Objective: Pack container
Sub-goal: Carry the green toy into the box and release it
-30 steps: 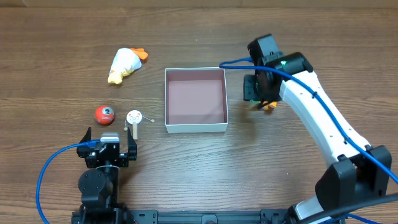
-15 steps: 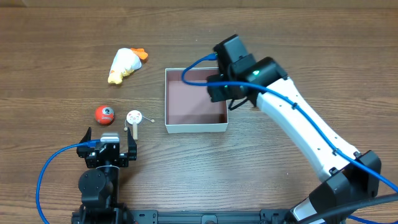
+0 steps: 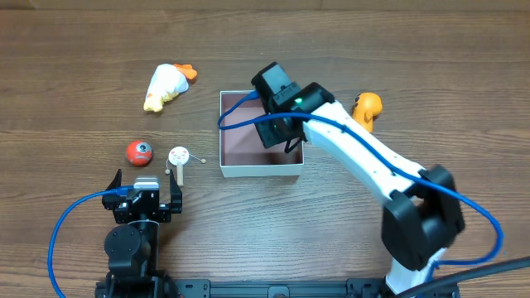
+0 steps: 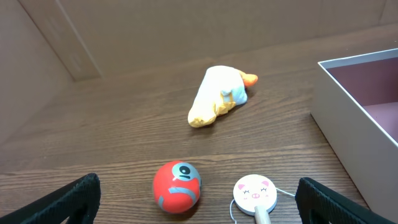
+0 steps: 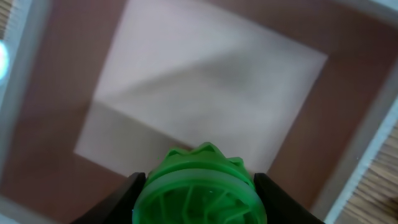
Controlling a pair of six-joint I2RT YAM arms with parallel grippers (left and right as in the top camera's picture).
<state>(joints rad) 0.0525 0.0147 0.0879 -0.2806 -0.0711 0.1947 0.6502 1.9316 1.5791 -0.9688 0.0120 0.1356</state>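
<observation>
Above the wooden table, the right hand clamps a green ridged toy over the container.

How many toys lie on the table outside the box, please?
4: duck, red ball and pig disc left of the box, orange toy right; the right arm may hide more.

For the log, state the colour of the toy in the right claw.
The toy is bright green, clearest in the right wrist view.
</observation>
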